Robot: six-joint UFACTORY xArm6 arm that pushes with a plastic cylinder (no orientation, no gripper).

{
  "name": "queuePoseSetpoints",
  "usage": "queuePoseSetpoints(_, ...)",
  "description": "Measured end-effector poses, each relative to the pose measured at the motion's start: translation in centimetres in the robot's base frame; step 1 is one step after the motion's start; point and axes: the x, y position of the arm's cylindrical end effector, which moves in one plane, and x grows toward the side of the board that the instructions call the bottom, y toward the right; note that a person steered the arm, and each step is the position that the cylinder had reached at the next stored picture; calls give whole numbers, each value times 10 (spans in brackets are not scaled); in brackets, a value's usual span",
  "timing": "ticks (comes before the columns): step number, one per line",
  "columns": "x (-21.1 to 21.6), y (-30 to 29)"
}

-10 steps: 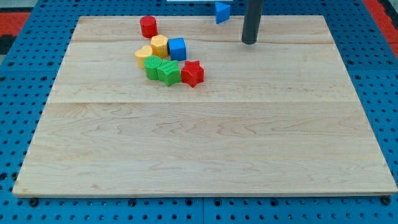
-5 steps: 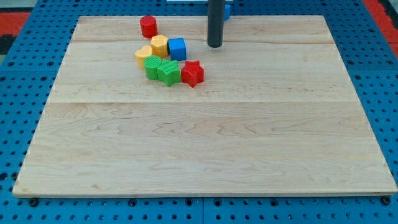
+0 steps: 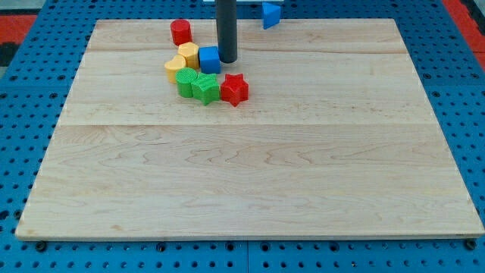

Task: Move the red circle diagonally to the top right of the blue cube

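The red circle [image 3: 180,32] sits near the board's top edge, left of centre. The blue cube [image 3: 209,59] lies below and to the right of it, in a cluster of blocks. My tip [image 3: 226,60] is down at the blue cube's right side, touching it or nearly so. The red circle is to the upper left of my tip, apart from it.
Beside the blue cube are a yellow hexagon [image 3: 188,54], a yellow heart [image 3: 174,66], two green blocks [image 3: 186,80] [image 3: 204,88] and a red star [image 3: 234,89]. A blue triangle [image 3: 270,14] lies on the edge of the wooden board [image 3: 303,167] at the view's top.
My tip has moved left across the top of the board, from right of centre to the blue cube's right side. The blue cube has shifted slightly left.
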Motion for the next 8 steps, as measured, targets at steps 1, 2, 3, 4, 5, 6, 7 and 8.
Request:
queuePoseSetpoints(1, -7, -8)
queuePoseSetpoints(2, -39, 24)
queuePoseSetpoints(3, -82, 6)
queuePoseSetpoints(4, -102, -43)
queuePoseSetpoints(5, -103, -110)
queuePoseSetpoints(6, -103, -143)
queuePoseSetpoints(7, -103, -146)
queuePoseSetpoints(8, -103, -154)
